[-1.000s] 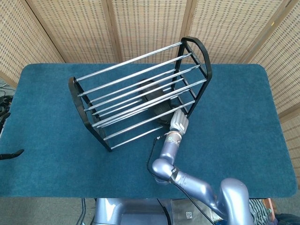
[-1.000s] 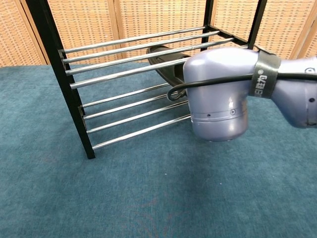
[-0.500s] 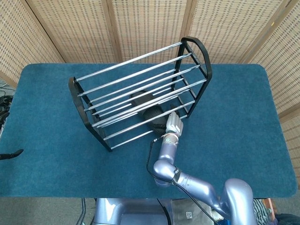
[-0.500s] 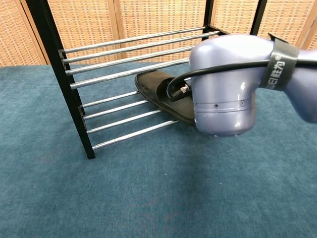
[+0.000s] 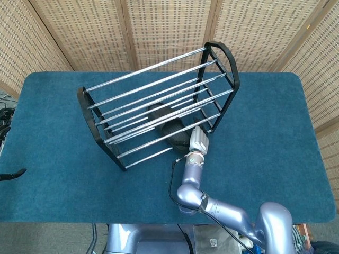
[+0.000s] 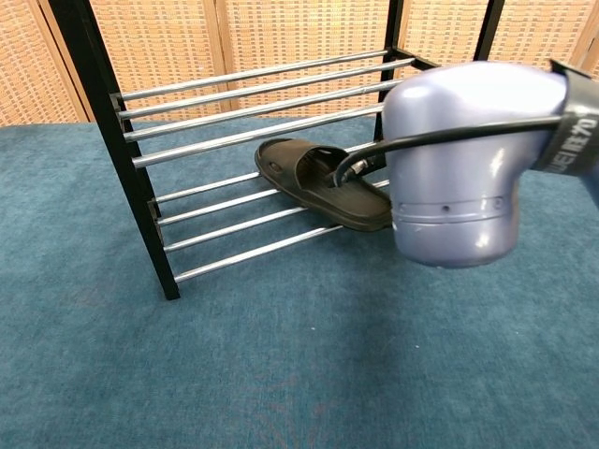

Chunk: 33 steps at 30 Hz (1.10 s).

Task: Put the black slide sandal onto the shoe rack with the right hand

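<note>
The black slide sandal lies on the lower rails of the shoe rack, toe pointing inward. In the chest view the sandal rests flat across those chrome rails, its heel end hanging a little past the front rail. My right hand is at the heel end of the sandal, just outside the rack's front. Whether it touches or holds the sandal cannot be made out. In the chest view the bulky purple right arm hides the hand. My left hand shows only at the far left edge of the head view.
The rack stands at an angle on the blue carpeted table, with black end frames and two tiers of chrome rails. Wicker screens close off the back. A black cable loops by the arm.
The sandal came down from under the upper rails onto the lower rails and now lies still. My right arm has shifted right and slightly back from the rack.
</note>
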Motion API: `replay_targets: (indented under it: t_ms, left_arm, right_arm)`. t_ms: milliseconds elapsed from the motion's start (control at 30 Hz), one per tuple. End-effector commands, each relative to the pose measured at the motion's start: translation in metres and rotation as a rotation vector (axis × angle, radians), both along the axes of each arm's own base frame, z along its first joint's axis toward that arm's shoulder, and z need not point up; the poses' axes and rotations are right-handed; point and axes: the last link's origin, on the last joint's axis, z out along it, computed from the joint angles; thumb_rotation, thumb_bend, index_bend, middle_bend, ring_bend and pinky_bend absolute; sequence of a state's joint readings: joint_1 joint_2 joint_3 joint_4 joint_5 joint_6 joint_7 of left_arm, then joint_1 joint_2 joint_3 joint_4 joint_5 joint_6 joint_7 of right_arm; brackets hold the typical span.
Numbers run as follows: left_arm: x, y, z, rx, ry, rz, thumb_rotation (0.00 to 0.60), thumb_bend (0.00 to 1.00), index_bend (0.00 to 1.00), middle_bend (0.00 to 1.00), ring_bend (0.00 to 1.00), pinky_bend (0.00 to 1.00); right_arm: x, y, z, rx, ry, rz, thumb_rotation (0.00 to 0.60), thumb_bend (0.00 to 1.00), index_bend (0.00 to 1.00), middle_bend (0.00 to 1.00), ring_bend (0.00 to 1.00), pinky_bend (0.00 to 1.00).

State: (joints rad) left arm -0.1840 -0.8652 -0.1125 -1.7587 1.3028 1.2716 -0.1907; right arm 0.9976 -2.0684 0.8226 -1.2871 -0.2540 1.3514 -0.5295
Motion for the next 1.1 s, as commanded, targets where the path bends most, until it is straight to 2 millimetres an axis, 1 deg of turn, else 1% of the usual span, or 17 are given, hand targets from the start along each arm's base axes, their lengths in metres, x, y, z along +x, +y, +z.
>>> replay_targets:
  t_ms: [33, 167, 267, 500, 633, 800, 867, 967, 1033, 1067, 1100]
  left_arm:
    - [0.001, 0.0, 0.0, -0.001, 0.0, -0.004, 0.6, 0.04, 0.0, 0.0, 0.0, 0.0]
    - [0.002, -0.002, 0.0, 0.001, 0.003, -0.011, 0.6, 0.03, 0.0, 0.0, 0.0, 0.0]
    - [0.002, -0.004, 0.0, 0.003, 0.007, -0.013, 0.6, 0.04, 0.0, 0.0, 0.0, 0.0]
    - [0.006, -0.006, -0.002, 0.006, 0.022, -0.022, 0.6, 0.03, 0.0, 0.0, 0.0, 0.0]
    - [0.007, -0.009, -0.005, 0.009, 0.038, -0.024, 0.6, 0.04, 0.0, 0.0, 0.0, 0.0]
    - [0.011, -0.012, -0.009, 0.013, 0.055, -0.029, 0.6, 0.04, 0.0, 0.0, 0.0, 0.0]
    - [0.012, -0.014, -0.01, 0.018, 0.061, -0.032, 0.6, 0.04, 0.0, 0.0, 0.0, 0.0]
    - [0.013, -0.017, -0.01, 0.022, 0.065, -0.035, 0.6, 0.03, 0.0, 0.0, 0.0, 0.0]
    - [0.013, -0.018, -0.011, 0.028, 0.065, -0.037, 0.6, 0.03, 0.0, 0.0, 0.0, 0.0]
    - [0.013, -0.019, -0.011, 0.029, 0.065, -0.037, 0.6, 0.03, 0.0, 0.0, 0.0, 0.0]
    - [0.012, -0.02, -0.011, 0.032, 0.066, -0.038, 0.6, 0.04, 0.0, 0.0, 0.0, 0.0]
  right_arm:
    - [-0.006, 0.007, 0.004, 0.013, 0.003, 0.032, 0.6, 0.0, 0.0, 0.0, 0.0, 0.0]
    - [-0.02, 0.022, 0.01, 0.049, 0.035, 0.125, 0.6, 0.0, 0.0, 0.0, 0.0, 0.0]
    - [-0.031, 0.03, 0.016, 0.06, 0.019, 0.189, 0.6, 0.0, 0.0, 0.0, 0.0, 0.0]
    - [-0.065, 0.052, 0.042, 0.112, -0.005, 0.392, 0.6, 0.0, 0.0, 0.0, 0.0, 0.0]
    - [-0.11, 0.068, 0.067, 0.198, 0.083, 0.587, 0.6, 0.0, 0.0, 0.0, 0.0, 0.0]
    - [-0.15, 0.079, 0.085, 0.221, 0.206, 0.734, 0.6, 0.0, 0.0, 0.0, 0.0, 0.0]
    - [-0.172, 0.087, 0.097, 0.213, 0.29, 0.812, 0.6, 0.0, 0.0, 0.0, 0.0, 0.0]
    - [-0.199, 0.102, 0.116, 0.206, 0.366, 0.897, 0.6, 0.0, 0.0, 0.0, 0.0, 0.0]
    - [-0.214, 0.109, 0.127, 0.206, 0.411, 0.927, 0.6, 0.0, 0.0, 0.0, 0.0, 0.0]
    - [-0.218, 0.11, 0.129, 0.208, 0.422, 0.931, 0.6, 0.0, 0.0, 0.0, 0.0, 0.0]
    - [-0.227, 0.115, 0.135, 0.222, 0.46, 0.94, 0.6, 0.0, 0.0, 0.0, 0.0, 0.0]
